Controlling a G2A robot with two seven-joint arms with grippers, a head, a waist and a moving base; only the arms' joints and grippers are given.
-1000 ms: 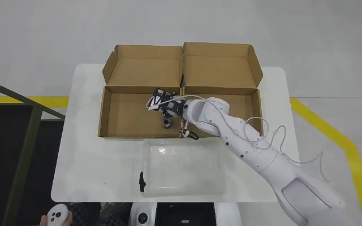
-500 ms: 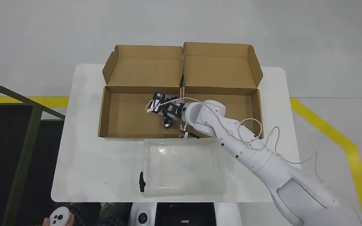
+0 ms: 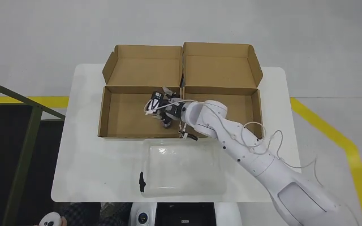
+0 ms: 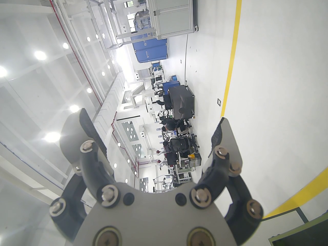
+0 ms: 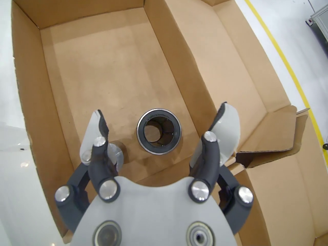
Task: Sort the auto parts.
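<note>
A dark ring-shaped auto part (image 5: 159,134) with a metal rim stands on the floor of the left cardboard box (image 5: 102,60). My right gripper (image 5: 162,111) hangs open just above it, one finger on each side, gripping nothing. Beside it lies a second, grey metal part (image 5: 117,154), partly hidden behind one finger. From above, the right gripper (image 3: 160,104) is over the right end of the left box (image 3: 127,116). My left gripper (image 4: 153,117) is open and empty, pointing off into the room.
A second open cardboard box (image 3: 237,107) adjoins the first on the right. In front of both sits a clear plastic tray (image 3: 186,169) with a small black part (image 3: 141,182) at its left edge. The white table (image 3: 85,158) has free room on the left.
My right gripper has shifted slightly to the left over the left box, and its fingers look more spread than a second ago.
</note>
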